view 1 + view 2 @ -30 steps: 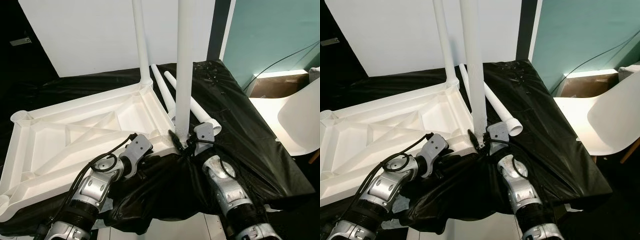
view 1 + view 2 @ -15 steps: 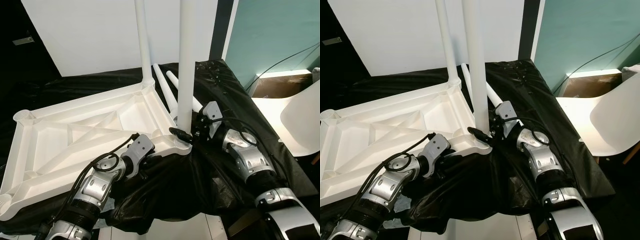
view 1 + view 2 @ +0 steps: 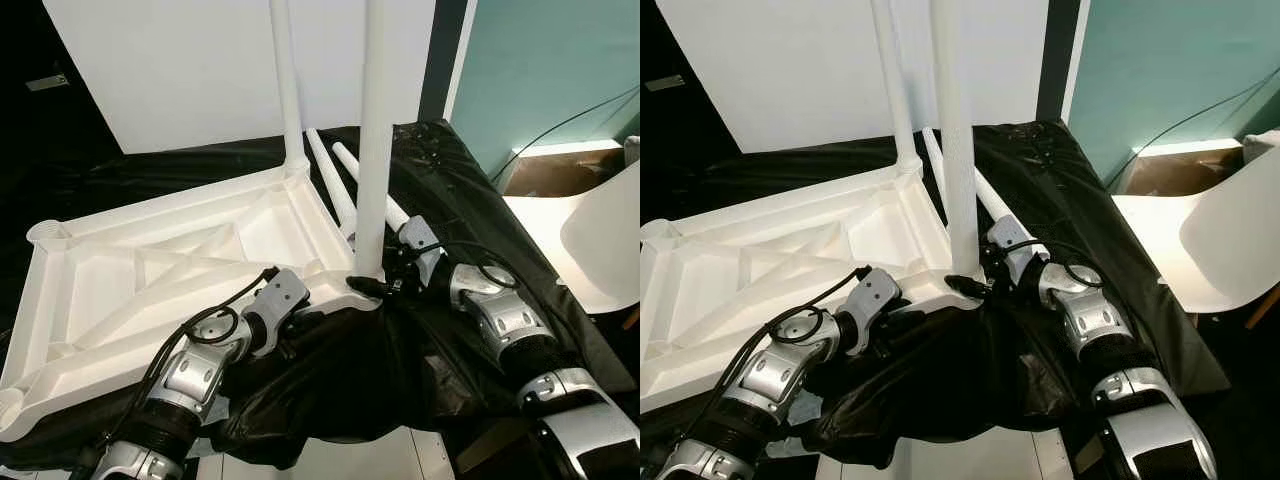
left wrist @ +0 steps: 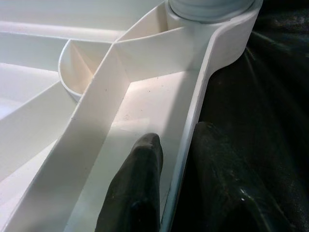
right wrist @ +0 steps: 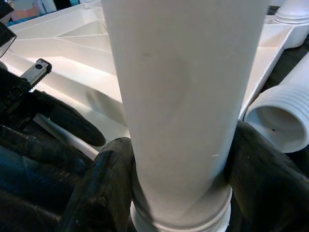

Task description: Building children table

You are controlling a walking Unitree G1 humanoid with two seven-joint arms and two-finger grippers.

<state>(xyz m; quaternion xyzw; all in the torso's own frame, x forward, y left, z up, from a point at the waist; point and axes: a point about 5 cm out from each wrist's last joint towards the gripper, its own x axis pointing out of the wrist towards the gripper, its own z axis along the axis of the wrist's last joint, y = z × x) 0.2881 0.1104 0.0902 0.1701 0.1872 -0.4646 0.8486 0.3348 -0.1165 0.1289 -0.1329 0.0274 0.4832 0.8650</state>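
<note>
The white table top lies upside down on a black cloth. One white leg stands upright in its far corner. A second leg stands in the near right corner socket. My right gripper is shut on that leg's base, one black finger on each side of it. My left gripper is shut on the table top's rim just left of that socket, with one finger inside the rim and the other outside. Two loose legs lie on the cloth behind.
A white chair stands close on the right, with a brown box behind it. A white panel leans at the back. The cloth-covered surface ends just before my arms, above a pale floor.
My right arm swung from in front of the near leg to its right side, and the gripper has dropped to the leg's base. The left gripper stayed on the rim.
</note>
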